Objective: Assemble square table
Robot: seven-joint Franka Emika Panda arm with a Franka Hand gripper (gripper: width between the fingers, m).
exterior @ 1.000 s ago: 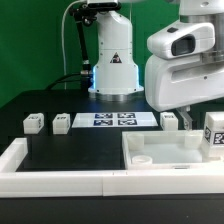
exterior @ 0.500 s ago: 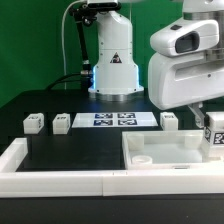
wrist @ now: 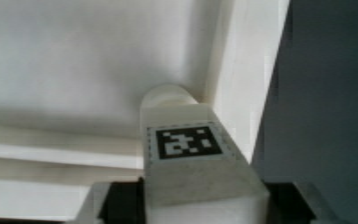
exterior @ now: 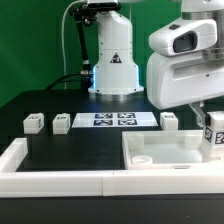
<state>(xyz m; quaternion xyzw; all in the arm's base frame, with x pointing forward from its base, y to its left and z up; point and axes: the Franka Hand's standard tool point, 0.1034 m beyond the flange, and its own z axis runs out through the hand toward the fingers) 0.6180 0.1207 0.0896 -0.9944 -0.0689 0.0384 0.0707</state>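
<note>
Tool (wrist: 194,198) clamps a tagged leg (wrist: 190,140), tip at a corner of the square slab (exterior: 160,152) on the worktop (exterior: 70,150).

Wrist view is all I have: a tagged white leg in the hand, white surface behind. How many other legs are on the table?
Observer: Three, in a row: the far-left leg, its neighbour, and a third leg past the marker board.
Operator: Is the white behind it the tabletop?
Observer: Yes; the held leg hangs at the square tabletop's end on the exterior view's right.
</note>
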